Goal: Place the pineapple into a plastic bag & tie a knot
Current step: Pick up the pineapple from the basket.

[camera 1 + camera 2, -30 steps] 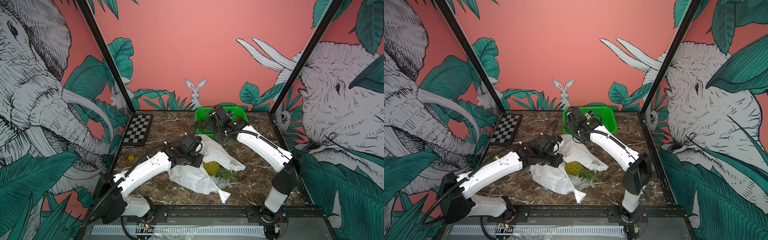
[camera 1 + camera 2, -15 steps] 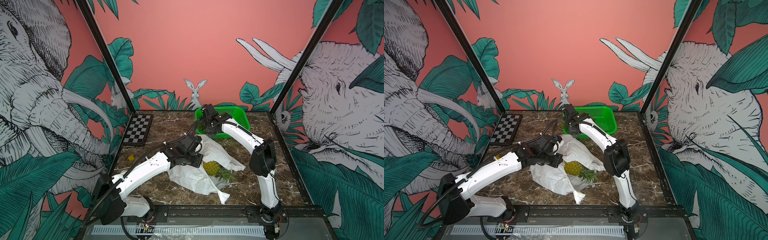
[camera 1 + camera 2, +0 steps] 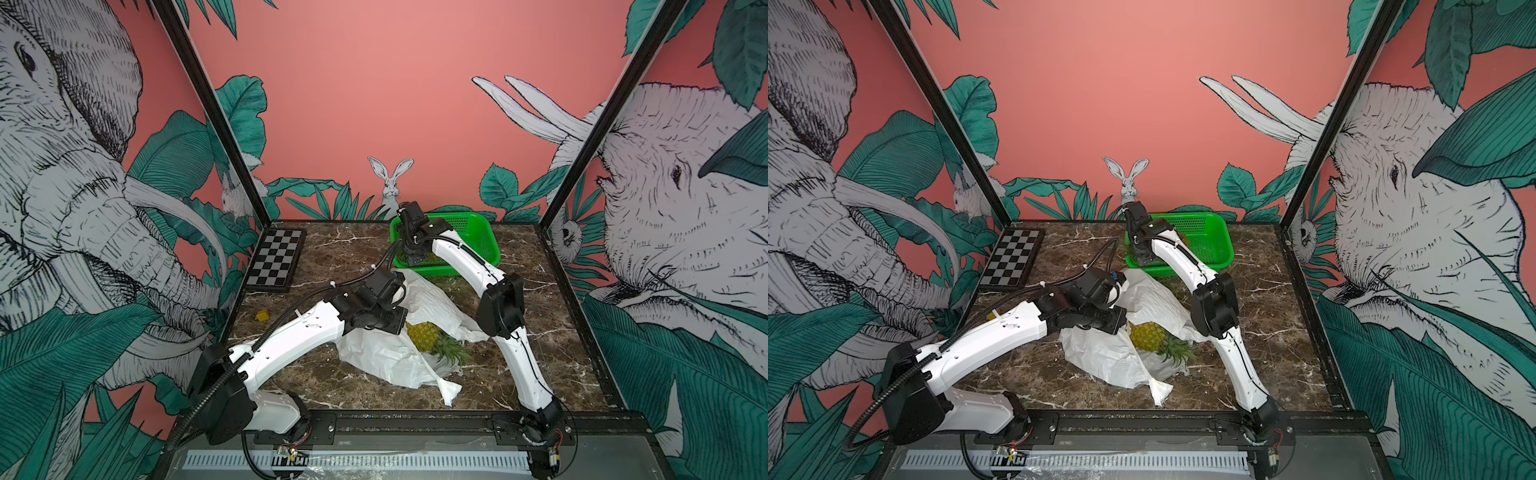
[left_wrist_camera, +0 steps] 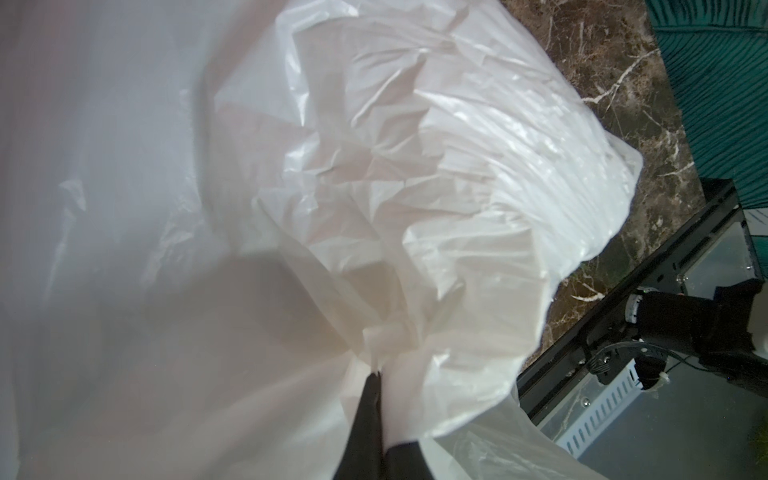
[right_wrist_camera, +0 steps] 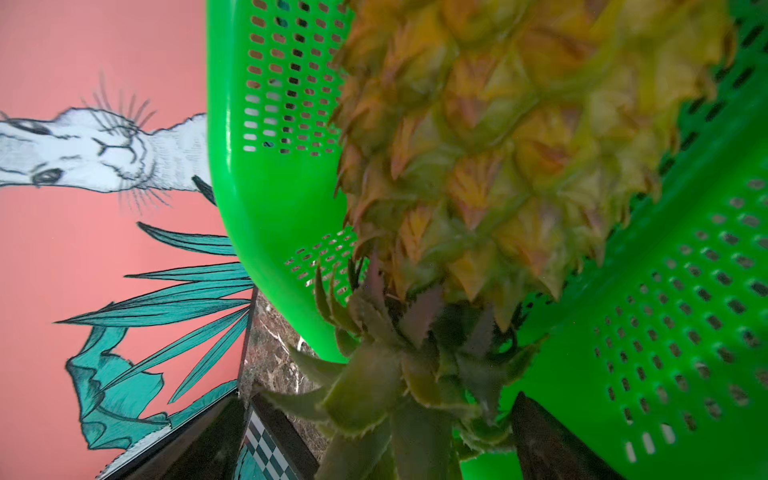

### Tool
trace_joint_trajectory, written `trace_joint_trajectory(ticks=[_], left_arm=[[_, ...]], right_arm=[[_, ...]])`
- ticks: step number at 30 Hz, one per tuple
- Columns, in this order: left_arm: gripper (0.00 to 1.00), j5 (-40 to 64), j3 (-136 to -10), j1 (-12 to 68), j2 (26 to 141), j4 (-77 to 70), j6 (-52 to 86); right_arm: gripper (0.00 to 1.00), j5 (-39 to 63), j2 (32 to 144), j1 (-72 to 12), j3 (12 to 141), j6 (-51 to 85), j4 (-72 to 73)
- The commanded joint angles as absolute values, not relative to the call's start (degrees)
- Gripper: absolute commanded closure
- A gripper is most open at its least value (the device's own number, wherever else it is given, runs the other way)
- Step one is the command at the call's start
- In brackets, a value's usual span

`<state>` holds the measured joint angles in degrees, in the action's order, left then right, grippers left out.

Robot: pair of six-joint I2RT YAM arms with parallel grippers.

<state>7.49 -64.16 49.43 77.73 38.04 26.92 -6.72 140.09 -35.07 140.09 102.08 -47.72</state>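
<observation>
A white plastic bag [image 3: 384,359] lies crumpled mid-table in both top views. A pineapple [image 3: 424,334] lies on its side among the folds, its crown towards the front right. My left gripper [image 4: 376,376] is shut on a pinch of bag film, which fills the left wrist view. A second pineapple [image 5: 519,145] lies in the green basket [image 3: 478,237]. My right gripper [image 5: 374,436] hangs open over it, and its dark fingers [image 5: 544,440] stand on either side of the crown leaves. No knot is in view.
A folded chessboard [image 3: 276,257] lies at the back left of the marble table. A small yellow block [image 3: 262,316] sits near the left wall. The basket stands against the back wall, and printed walls close in three sides.
The right arm has swung its elbow inward and moved its gripper left and down into the basket's near-left corner. The left arm and the bag have stayed put.
</observation>
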Motion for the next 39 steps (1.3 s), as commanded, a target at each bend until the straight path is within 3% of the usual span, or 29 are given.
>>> trace_joint_trajectory(ticks=[1,6,8,11,15,16,29,37,39], left_arm=[[1.0,7.1,-66.4,49.6,77.8,39.6,26.4],[1.0,6.9,-67.0,49.6,78.3,39.8,26.5],[1.0,6.8,-67.3,49.6,78.4,40.1,26.5],[1.0,6.7,-67.4,49.6,78.7,40.2,26.6],[1.0,6.4,-67.9,49.6,79.0,40.3,26.6],[1.0,6.4,-67.9,49.6,79.1,40.4,26.6],[1.0,3.9,-65.8,49.6,78.0,37.0,28.2],[1.0,4.1,-65.7,49.6,78.0,35.1,28.2],[1.0,4.3,-65.8,49.6,78.1,34.8,28.0]], right_arm=[[0.01,-5.7,144.8,-34.8,145.9,120.4,-56.0],[0.03,-6.0,146.6,-34.7,144.0,124.4,-55.1],[0.13,-6.4,146.9,-34.5,143.0,125.5,-54.1],[0.4,-7.4,148.0,-34.4,143.8,124.2,-51.8],[0.91,-9.4,147.2,-34.2,145.8,117.6,-50.0],[1.0,-10.1,145.9,-34.1,145.1,115.0,-49.2],[1.0,-10.2,112.6,-33.5,103.9,82.6,-21.2],[1.0,-1.1,94.4,-30.2,86.3,65.1,-9.7],[1.0,1.9,87.4,-29.3,83.1,57.3,-12.8]])
